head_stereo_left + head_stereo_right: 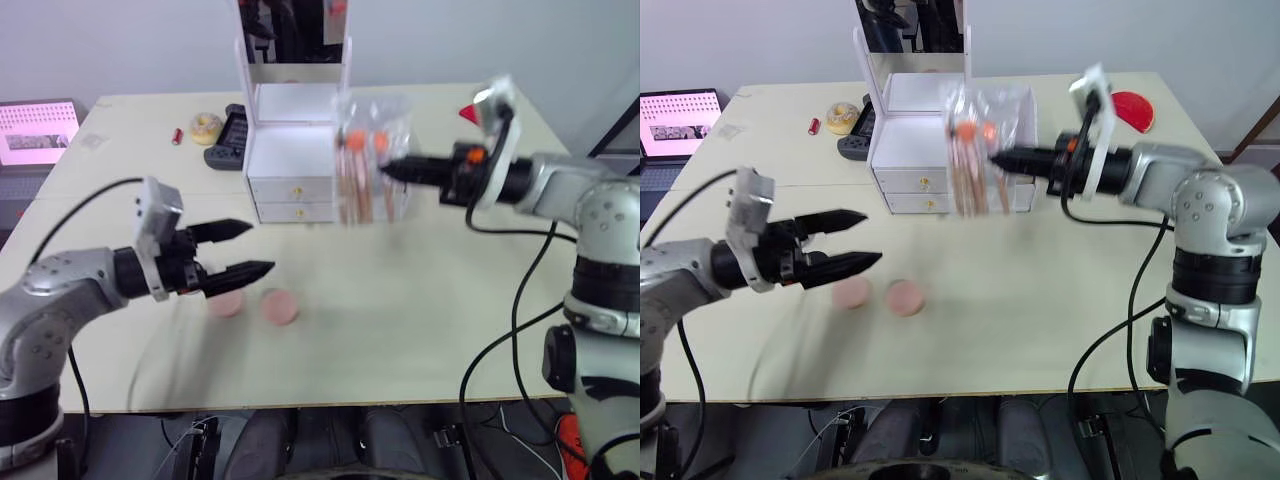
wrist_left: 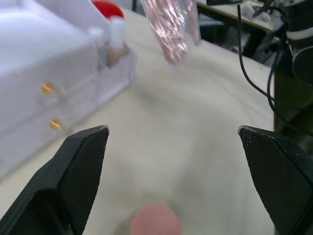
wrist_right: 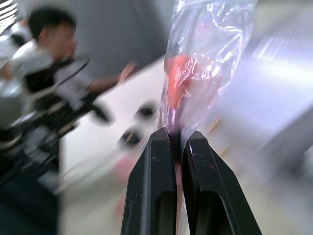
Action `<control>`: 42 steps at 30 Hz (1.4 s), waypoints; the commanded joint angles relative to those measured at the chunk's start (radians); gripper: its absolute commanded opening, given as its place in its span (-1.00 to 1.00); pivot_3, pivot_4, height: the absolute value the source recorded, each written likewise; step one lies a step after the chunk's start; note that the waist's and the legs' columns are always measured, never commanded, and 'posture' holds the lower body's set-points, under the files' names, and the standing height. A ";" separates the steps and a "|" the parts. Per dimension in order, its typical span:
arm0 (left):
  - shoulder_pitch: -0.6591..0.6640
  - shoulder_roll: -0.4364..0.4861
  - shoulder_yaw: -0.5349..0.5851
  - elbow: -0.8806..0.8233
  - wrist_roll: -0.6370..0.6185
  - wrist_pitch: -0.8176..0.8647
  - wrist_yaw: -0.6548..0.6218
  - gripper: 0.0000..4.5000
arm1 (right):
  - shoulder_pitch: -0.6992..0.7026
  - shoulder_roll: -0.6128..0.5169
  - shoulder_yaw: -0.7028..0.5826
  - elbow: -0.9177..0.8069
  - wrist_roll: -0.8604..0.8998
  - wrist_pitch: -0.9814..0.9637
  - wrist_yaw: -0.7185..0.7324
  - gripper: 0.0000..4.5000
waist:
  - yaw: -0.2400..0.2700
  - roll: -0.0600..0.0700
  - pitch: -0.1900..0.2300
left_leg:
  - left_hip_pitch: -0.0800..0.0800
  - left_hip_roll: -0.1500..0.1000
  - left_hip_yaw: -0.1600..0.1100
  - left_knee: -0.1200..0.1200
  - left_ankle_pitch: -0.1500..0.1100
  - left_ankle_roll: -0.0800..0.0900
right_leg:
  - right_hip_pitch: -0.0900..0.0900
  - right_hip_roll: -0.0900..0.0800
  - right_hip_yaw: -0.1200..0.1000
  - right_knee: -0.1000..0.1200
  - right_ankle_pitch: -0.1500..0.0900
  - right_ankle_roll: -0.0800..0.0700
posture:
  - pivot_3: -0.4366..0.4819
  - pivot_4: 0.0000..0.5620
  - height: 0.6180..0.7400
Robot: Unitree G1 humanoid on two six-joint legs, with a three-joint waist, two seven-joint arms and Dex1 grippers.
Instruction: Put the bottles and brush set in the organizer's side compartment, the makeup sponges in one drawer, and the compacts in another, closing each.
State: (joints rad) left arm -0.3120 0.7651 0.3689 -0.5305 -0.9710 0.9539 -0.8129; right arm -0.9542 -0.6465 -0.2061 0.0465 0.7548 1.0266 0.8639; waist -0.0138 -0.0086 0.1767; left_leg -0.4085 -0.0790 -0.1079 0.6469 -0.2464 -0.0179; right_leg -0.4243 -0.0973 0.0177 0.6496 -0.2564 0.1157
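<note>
My right gripper is shut on the side of a clear bag holding the brush set, which hangs in the air just in front of the white organizer and its clear side compartment. A white-capped bottle stands in that compartment. Both drawers look shut. Two pink makeup sponges lie on the table in front. My left gripper hovers open just above and left of them, holding nothing. A red item lies at the far right.
Left of the organizer lie a black case, a yellow ring-shaped item and a small red tube. A laptop sits at the far left. A mirror stands on top of the organizer. A person shows in the right wrist view.
</note>
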 commanded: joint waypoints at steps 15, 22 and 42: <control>-0.120 -0.017 -0.006 0.000 -0.132 -0.029 0.157 0.98 | -0.363 0.203 0.092 0.998 -0.492 -0.955 -0.076 -1.00 | -0.010 0.000 0.000 | 0.000 0.002 0.003 -0.002 0.002 -0.004 | -0.002 0.002 0.003 0.000 0.001 -0.001 | -0.05 -0.47 1.00; -0.110 -0.013 0.002 -0.006 -0.141 -0.037 0.176 0.98 | -0.411 0.251 0.095 1.178 -0.579 -1.061 -0.138 -1.00 | -0.010 0.000 0.000 | 0.000 0.002 0.003 -0.002 0.004 -0.006 | -0.002 0.002 0.003 0.000 0.001 -0.001 | -0.05 -0.47 1.00; -0.079 0.000 -0.002 -0.002 -0.134 -0.071 0.181 1.00 | -0.396 0.191 0.055 0.944 -0.563 -0.955 0.031 0.99 | -0.030 0.001 0.001 | 0.000 0.002 0.002 -0.003 0.005 -0.008 | -0.002 0.003 0.004 0.000 0.001 -0.001 | -0.05 -0.47 1.00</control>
State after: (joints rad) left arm -0.3928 0.7486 0.3552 -0.5142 -1.1019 0.9064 -0.6284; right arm -1.3389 -0.4251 -0.1337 1.1032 0.1571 0.0471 0.8594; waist -0.0439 -0.0073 0.1776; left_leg -0.4084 -0.0768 -0.1059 0.6441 -0.2417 -0.0260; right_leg -0.4267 -0.0943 0.0215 0.6494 -0.2557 0.1146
